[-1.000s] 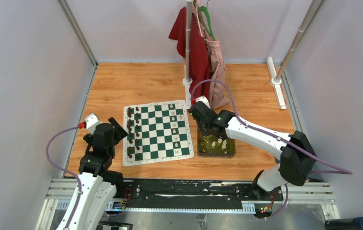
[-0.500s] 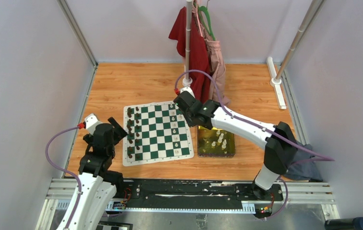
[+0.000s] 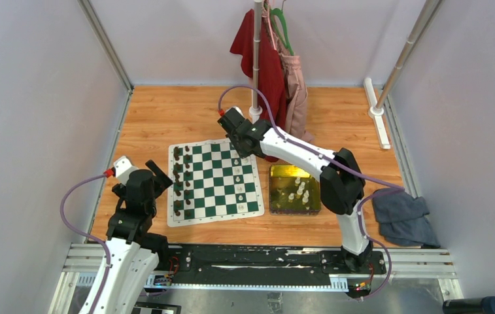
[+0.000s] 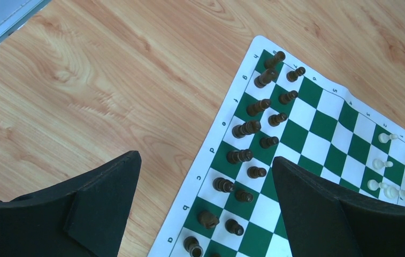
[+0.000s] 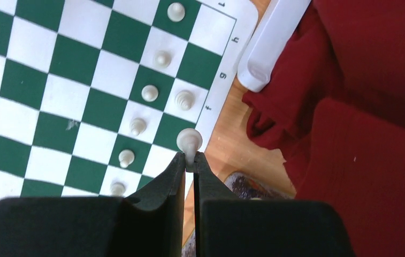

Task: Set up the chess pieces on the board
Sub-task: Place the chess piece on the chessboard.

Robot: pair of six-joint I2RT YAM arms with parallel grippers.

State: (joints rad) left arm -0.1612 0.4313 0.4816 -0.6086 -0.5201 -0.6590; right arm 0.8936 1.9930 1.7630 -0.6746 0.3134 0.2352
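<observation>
Right pincer (image 5: 190, 159), nipped shut on a cream-white chess piece (image 5: 189, 139), has swung from the tray (image 3: 284, 173) to the board (image 5: 61, 69), apparently its back-rank edge; placement follows. Left pincer (image 4: 203, 160) gapes empty.

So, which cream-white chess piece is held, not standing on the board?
The piece pinched in the right hand; the rest stand on the board or in the tray.

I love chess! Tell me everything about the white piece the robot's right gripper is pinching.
The white piece is a small cream chessman, smooth like plastic, with a round base and thin body, probably a back-rank piece. The right gripper pinches its upper part between two black fingers, hiding its head. Its base pokes out beyond them, over the edge squares of the board. Only the fingers touch it.
</observation>
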